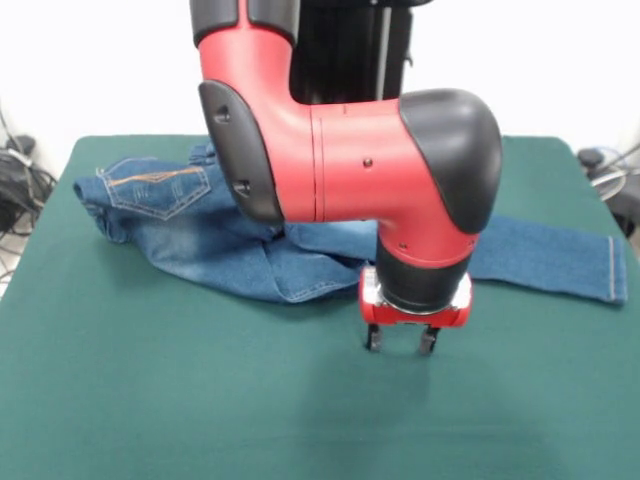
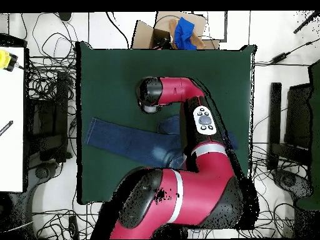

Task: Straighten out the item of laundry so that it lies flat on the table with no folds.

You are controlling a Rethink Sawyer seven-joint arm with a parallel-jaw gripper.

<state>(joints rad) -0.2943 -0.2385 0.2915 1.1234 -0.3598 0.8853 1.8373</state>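
Mostly unfinished: the jeans (image 1: pixel 250 255) still lay rumpled on the green table (image 1: pixel 200 400).
One leg stretched flat; the waist end stayed bunched and folded. Beside the jeans the gripper (image 1: pixel 401 340) hovered over bare cloth, jaws apart, holding nothing.

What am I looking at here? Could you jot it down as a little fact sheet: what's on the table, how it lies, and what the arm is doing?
Item: small blue denim jeans with orange pocket stitching
Lie: crumpled and folded at the waist end, one leg stretched out flat
Surface: large dark green cloth-covered table
Arm: red and black, reaching over the jeans
Gripper: jaws open, empty, pointing down over bare cloth just in front of the jeans
Task state: not yet flat
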